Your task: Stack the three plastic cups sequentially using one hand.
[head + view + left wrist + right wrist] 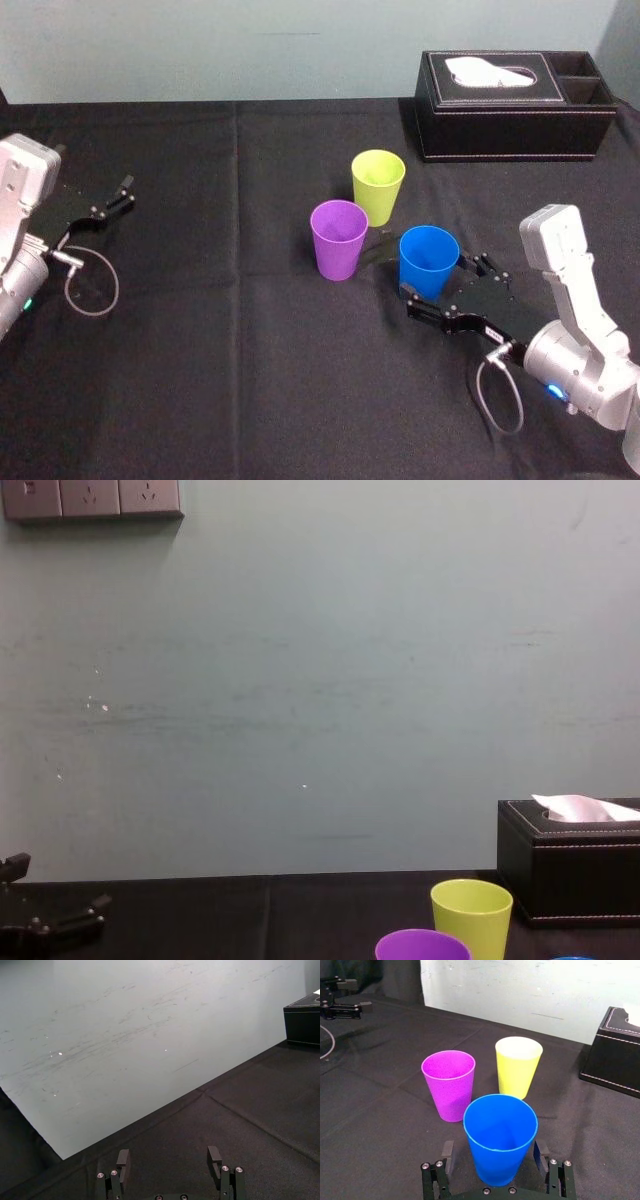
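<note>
- Right gripper point(494, 1152) sat wide open around the blue cup point(500, 1132), not gripping it
- Purple cup point(449, 1082) and yellow-green cup point(517, 1066) stood just beyond
- Left gripper point(127, 192) rested open, far left

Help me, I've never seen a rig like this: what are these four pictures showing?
It is a two-armed robot at a black-clothed table. The pictures come from cameras on its head, its chest and each wrist. On it stand a purple plastic cup, a yellow-green plastic cup and a blue plastic cup, with a black tissue box behind. The right hand is open around the blue cup, not yet gripping it. The left hand is open at the table's left side, holding nothing.
</note>
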You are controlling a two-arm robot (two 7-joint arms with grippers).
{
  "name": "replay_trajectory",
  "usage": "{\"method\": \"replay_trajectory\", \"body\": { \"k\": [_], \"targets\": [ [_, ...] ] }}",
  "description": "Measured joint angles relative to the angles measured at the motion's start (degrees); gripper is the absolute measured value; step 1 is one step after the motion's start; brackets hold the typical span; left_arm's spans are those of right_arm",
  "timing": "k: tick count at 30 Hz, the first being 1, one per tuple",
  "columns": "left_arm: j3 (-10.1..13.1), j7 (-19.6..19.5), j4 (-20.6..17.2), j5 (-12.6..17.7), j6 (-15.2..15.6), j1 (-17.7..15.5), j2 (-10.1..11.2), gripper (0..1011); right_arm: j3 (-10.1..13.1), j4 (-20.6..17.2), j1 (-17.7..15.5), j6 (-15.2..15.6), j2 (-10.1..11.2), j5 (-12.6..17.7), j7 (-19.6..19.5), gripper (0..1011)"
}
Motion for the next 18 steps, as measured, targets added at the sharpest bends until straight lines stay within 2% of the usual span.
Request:
{"method": "replay_trajectory", "body": {
  "k": [18],
  "targets": [
    [0.00, 0.00, 0.00, 0.00, 0.00, 0.00, 0.00, 1010, 1.34, 2.75, 1.67, 1.06, -4.36, -1.89, 0.12, 1000]
  ]
}}
